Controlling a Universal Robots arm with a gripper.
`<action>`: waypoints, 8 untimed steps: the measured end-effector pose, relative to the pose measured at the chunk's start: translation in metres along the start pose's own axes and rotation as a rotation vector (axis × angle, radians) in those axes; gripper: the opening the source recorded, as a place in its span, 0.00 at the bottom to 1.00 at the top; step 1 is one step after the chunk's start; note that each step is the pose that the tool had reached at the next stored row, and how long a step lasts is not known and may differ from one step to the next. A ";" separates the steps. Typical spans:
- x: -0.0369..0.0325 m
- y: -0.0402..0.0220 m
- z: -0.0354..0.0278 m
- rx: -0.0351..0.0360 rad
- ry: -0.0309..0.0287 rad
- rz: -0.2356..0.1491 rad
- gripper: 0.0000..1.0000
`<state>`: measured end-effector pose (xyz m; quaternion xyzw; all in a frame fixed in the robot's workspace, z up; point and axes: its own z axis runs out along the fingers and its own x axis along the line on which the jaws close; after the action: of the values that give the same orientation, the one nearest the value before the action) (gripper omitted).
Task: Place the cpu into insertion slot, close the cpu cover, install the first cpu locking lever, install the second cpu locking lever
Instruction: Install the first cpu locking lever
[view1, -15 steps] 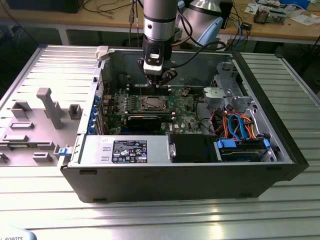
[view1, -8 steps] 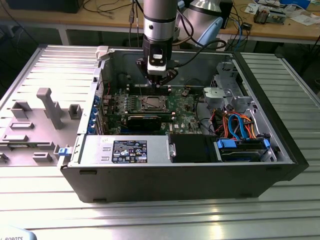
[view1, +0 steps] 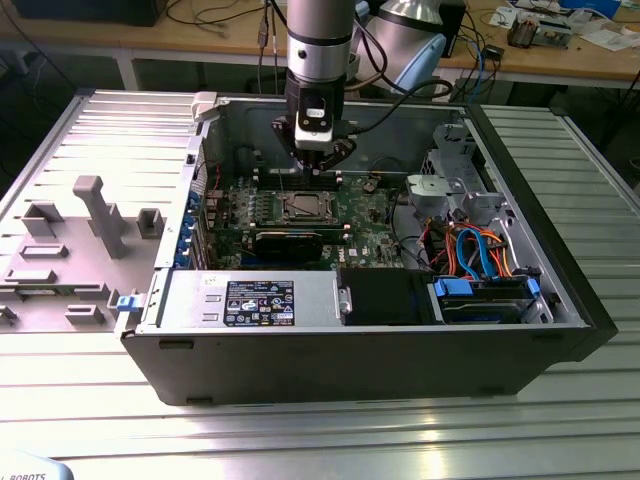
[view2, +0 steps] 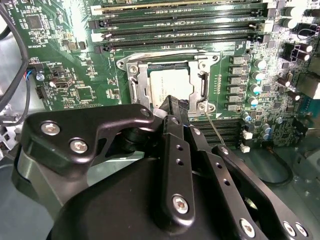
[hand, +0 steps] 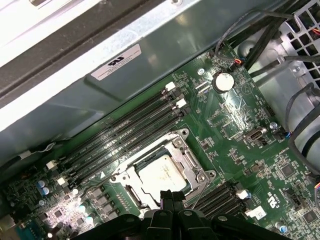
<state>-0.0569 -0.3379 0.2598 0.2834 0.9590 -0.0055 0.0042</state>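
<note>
- At the exterior view's left, a grey moulded tray (view1: 70, 240) lay on the ribbed metal table (view1: 320, 440), well apart from the work.
- The open computer case (view1: 350, 360) filled the middle of that frame. It held the green motherboard (view1: 370, 215), with a long black card (view1: 290, 240) near the board's lower edge.
- The insertion slot (view1: 303, 207) sat mid-board, and the cpu (view2: 167, 82) already lay flat inside it, grey-tan face up.
- The cpu cover (view2: 141, 82) appeared to be down over the chip, its silver frame ringing the face on all sides.
- The gripper (view1: 315, 172) hung straight down just above the slot's upper edge in the exterior frame. In both wrist views its tips stood over one edge of the socket, the chip just beyond them.
- Its fingers (hand: 165, 196) were drawn narrow, pressed together, with nothing seen between them.
- A thin metal rod (view2: 215, 131), probably a locking lever, ran slantwise out from the socket corner beside the tips.
- At the exterior view's right, a drive cage (view1: 450, 185) and orange and blue cables (view1: 480, 250) lay clear of the arm.
</note>
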 end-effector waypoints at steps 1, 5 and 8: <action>0.0000 0.0000 0.0000 0.0000 -0.0001 -0.008 0.11; 0.0000 0.0000 0.0001 -0.0010 -0.0006 -0.077 0.11; 0.0000 0.0000 0.0002 -0.0017 -0.0012 -0.143 0.11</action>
<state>-0.0569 -0.3379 0.2596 0.2141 0.9768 -0.0051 0.0046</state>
